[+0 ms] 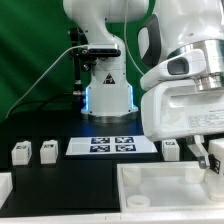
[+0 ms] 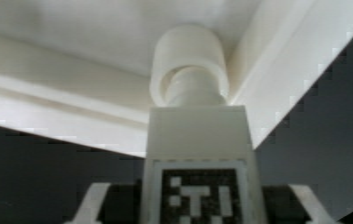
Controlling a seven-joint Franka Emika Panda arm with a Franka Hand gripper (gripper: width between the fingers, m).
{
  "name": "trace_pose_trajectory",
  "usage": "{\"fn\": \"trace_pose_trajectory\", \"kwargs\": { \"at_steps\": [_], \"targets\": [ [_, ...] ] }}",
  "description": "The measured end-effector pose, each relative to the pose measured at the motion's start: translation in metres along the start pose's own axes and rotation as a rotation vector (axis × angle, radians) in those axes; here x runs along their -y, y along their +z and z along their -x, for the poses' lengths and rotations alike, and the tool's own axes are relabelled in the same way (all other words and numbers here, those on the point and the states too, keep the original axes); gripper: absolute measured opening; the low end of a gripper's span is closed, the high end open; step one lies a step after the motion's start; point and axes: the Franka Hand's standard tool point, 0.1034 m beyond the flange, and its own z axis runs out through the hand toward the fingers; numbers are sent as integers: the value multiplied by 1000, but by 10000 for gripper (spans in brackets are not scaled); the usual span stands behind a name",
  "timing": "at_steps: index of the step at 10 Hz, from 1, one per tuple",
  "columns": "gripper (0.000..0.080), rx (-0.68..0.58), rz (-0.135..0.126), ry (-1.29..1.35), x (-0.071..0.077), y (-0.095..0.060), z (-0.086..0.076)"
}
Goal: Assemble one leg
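In the wrist view a white leg [image 2: 198, 130] stands between my fingers. It has a square body with a black-and-white tag and a round peg end. The peg end is close to a white tabletop [image 2: 48, 85] with raised edges. My gripper [image 2: 196, 205] is shut on the leg, with one white fingertip on each side. In the exterior view the gripper [image 1: 207, 152] hangs at the right, above the far right part of the tabletop [image 1: 150, 185]. The leg is partly cut off there by the picture's edge.
Two loose white legs [image 1: 20, 152] [image 1: 48, 150] stand at the exterior view's left, and another [image 1: 172, 148] stands beside the marker board [image 1: 110, 146]. The arm's base [image 1: 108, 95] stands behind the board. A white part [image 1: 5, 185] lies at the left edge.
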Motion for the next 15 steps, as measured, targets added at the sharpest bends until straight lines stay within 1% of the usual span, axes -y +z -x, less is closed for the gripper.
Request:
{"fn": "trace_pose_trajectory", "kwargs": {
  "at_steps": [2, 4, 5, 9, 10, 11, 12, 13, 15],
  "targets": [
    [292, -29, 6, 1, -1, 3, -2],
    [292, -118, 25, 4, -4, 7, -2],
    [292, -146, 30, 4, -4, 7, -4],
    [292, -152, 35, -5, -9, 6, -3],
    [349, -151, 35, -5, -9, 7, -3],
    [349, -150, 35, -5, -9, 7, -3],
    [544, -150, 35, -6, -9, 7, -3],
    [630, -150, 35, -6, -9, 7, -3],
    [646, -150, 35, -6, -9, 7, -3]
  ]
}}
